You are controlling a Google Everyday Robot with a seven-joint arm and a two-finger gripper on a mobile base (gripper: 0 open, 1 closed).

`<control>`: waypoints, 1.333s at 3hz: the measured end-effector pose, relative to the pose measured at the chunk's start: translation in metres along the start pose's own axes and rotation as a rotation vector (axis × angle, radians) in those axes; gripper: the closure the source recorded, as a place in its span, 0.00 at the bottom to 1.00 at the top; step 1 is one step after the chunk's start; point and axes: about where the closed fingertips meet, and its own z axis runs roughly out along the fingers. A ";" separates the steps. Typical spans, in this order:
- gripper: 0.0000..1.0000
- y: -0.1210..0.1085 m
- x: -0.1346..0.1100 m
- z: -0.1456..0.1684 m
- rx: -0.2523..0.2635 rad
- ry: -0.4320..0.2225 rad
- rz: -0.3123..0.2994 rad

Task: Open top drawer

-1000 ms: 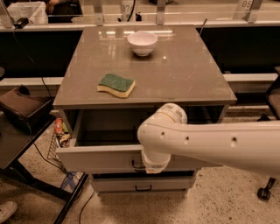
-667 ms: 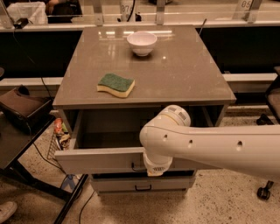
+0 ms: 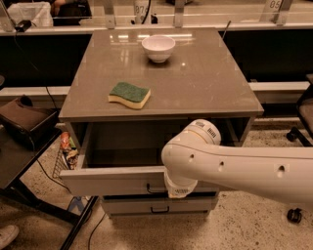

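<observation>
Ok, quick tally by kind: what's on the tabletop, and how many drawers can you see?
Bowls: 1, the white bowl
Sponges: 1, the green-and-yellow sponge
Drawers: 2, the top drawer pulled out, the lower drawer shut
Total: 4
The pincer is at the top drawer's front by its handle, mostly hidden under the arm.

Setting: a robot test lab in an office-style bay. The gripper (image 3: 179,190) sits at the front of the open top drawer (image 3: 117,180), mostly hidden behind the white arm.

Indicators:
- Above it, a grey cabinet top (image 3: 210,83) carries only a bowl (image 3: 158,48) and a sponge (image 3: 129,94).
- Far behind it is a numbered placard (image 3: 273,5).
- Below it is speckled hard floor (image 3: 239,229).
- To its right is an office chair base (image 3: 296,135).
- To its left are a loose cable (image 3: 49,95) and a black side table (image 3: 19,163).
</observation>
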 end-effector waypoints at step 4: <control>1.00 0.021 0.156 -0.217 0.366 -0.145 0.280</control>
